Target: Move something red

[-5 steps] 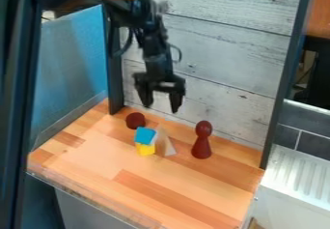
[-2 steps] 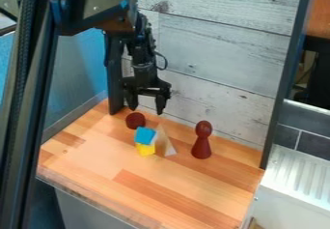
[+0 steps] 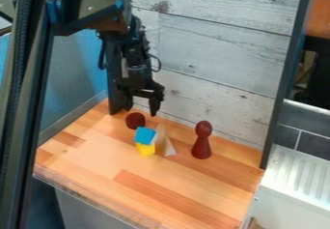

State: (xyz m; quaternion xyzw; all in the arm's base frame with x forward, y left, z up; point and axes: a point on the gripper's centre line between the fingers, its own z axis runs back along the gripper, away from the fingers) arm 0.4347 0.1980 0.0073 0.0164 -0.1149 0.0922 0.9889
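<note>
Whitish boards (image 3: 213, 54) stand behind the wooden counter (image 3: 129, 199). Near its back lies a red disc (image 3: 135, 121); above it hangs the gripper (image 3: 141, 110), fingers apart. Probably the disc is light and hard, so better to hold both sides at its middle.

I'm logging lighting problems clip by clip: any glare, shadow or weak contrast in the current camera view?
Camera view: tabletop brightly lit, without harsh glare; black gripper weak in contrast beside the dark post; pyramid with one pale face, the other nearly blending into the wood; recess at the right edge very dark.
</note>
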